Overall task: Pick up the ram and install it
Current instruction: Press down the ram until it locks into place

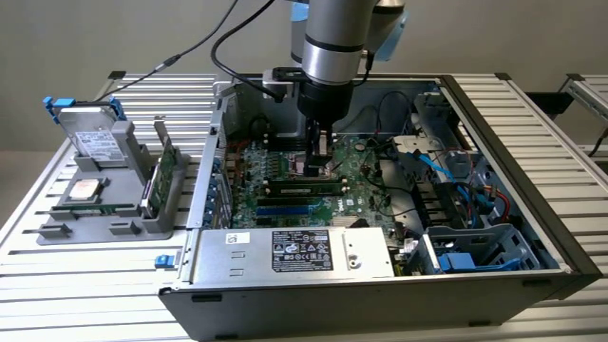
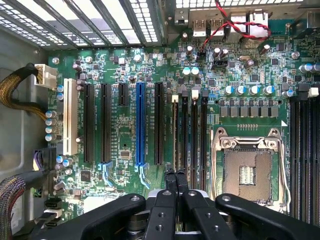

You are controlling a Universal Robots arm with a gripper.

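My gripper (image 1: 321, 165) hangs low inside the open computer case, over the motherboard (image 1: 285, 160). In the wrist view its two black fingertips (image 2: 170, 176) are pressed together, so the gripper (image 2: 175, 176) is shut with nothing visible between them. They sit just above the near end of the memory slots (image 2: 189, 135), beside the empty processor socket (image 2: 246, 172). A long narrow ram stick with dark chips (image 1: 304, 189) stands in a slot just in front of the gripper. Another thin green strip (image 1: 90, 209) lies in the grey holder (image 1: 57, 231) on the exterior view's left.
The holder also carries a hard drive (image 1: 95, 142), a square silver chip (image 1: 85, 188) and an upright green expansion card (image 1: 168, 167). The power supply (image 1: 295, 251) fills the left half of the case front. Blue and red cables (image 1: 437, 167) and a drive cage (image 1: 475, 249) crowd the exterior view's right.
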